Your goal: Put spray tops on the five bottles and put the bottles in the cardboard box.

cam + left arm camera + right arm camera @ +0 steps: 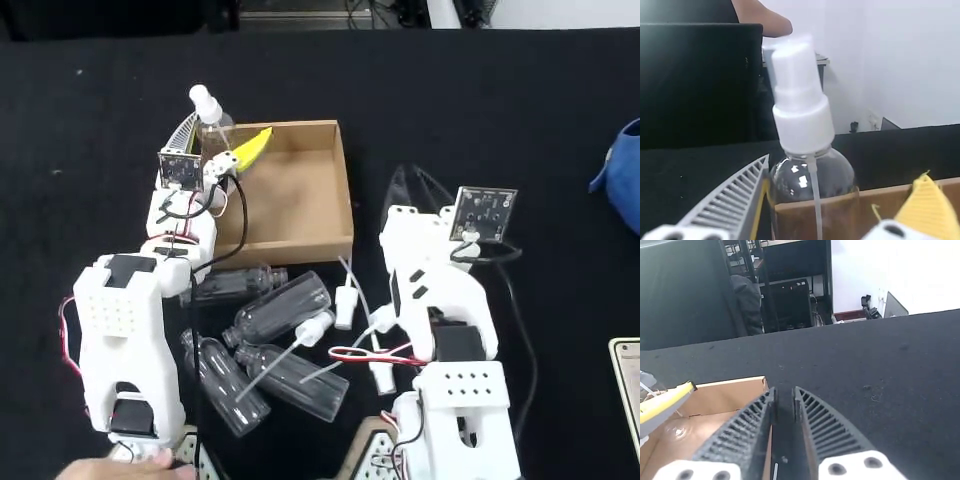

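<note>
Closest to the arm bases, four bottles lie on their sides on the black tabletop, with loose spray tops scattered just beside them. Beyond them sits the cardboard box. The right gripper hangs by its right wall, fingers together on nothing. At the far left corner, a capped bottle stands upright between the left gripper's spread fingers, with the yellow finger clear of it.
</note>
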